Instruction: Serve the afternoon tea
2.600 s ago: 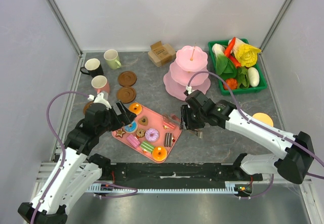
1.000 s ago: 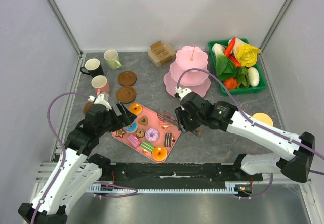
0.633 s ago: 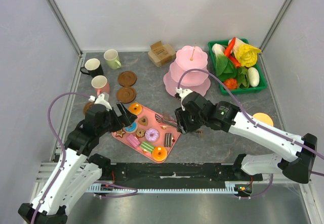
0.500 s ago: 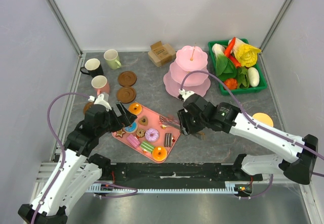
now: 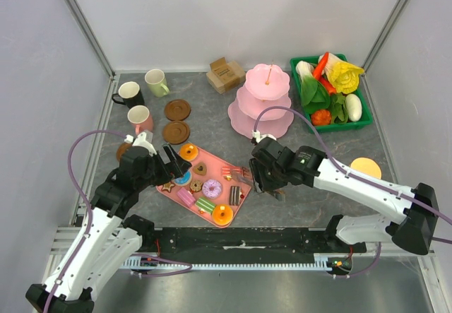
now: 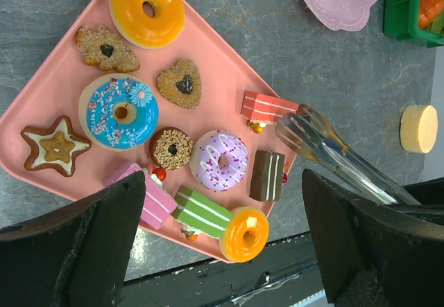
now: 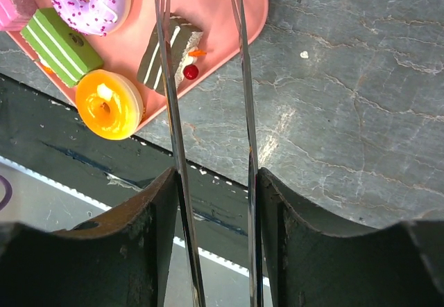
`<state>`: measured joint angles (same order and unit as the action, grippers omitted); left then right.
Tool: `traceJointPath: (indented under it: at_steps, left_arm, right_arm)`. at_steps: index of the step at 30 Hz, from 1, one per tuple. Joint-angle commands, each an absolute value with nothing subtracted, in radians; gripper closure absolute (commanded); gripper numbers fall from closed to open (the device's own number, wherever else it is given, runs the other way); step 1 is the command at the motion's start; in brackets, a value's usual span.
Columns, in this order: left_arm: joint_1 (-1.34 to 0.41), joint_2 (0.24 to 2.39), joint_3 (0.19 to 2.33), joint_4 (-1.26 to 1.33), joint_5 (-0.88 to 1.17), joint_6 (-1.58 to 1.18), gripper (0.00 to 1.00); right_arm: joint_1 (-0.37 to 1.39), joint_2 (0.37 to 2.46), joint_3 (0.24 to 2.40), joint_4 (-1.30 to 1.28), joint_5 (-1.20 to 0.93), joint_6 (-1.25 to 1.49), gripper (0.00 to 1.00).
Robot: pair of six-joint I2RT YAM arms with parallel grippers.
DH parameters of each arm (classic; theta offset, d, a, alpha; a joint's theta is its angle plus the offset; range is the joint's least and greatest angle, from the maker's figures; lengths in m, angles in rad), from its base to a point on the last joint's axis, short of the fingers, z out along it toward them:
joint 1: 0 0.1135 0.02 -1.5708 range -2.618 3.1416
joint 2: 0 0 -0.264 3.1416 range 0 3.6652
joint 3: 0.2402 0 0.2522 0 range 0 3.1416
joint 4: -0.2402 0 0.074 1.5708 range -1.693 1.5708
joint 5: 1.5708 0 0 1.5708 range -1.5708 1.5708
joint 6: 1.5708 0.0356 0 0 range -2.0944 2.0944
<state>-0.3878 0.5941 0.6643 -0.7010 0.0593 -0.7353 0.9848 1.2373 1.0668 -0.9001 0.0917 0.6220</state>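
While my left gripper (image 5: 171,159) hangs wide open over the left end of the pink tray (image 6: 59,89), the three mugs, black (image 5: 128,94), pale green (image 5: 156,82) and pink (image 5: 140,118), sit by the worktop's far left corner, with brown coasters (image 5: 177,109) just beside them. The pastries are all on the tray near the front edge: orange donut (image 6: 146,0), blue donut (image 6: 118,111), purple donut (image 6: 218,160), chocolate slice (image 6: 267,175). Metal tongs (image 6: 333,151) poke over the tray's right edge, tips just beside the red cake slice (image 6: 267,107), and my right gripper (image 7: 215,182) is clamped on them. Further right at the back there's a pink tiered stand (image 5: 261,101) and a green veggie basket (image 5: 307,119).
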Motion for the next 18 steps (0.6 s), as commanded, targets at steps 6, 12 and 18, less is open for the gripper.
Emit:
traceJointPath:
  at_steps: [6,12,18]
  left_arm:
    - [-0.385,0.591,0.663,-0.676,0.074,-0.736,0.01]
    - [-0.385,0.588,0.664,-0.676,0.077,-0.733,0.01]
    - [-0.385,0.581,0.669,-0.680,0.071,-0.733,0.01]
  right_arm:
    - [0.988,1.255,1.062,-0.847,0.130,0.660,0.50]
    - [0.988,1.278,1.071,-0.845,0.150,0.666,0.60]
    - [0.988,1.250,1.094,-0.847,0.176,0.678,0.74]
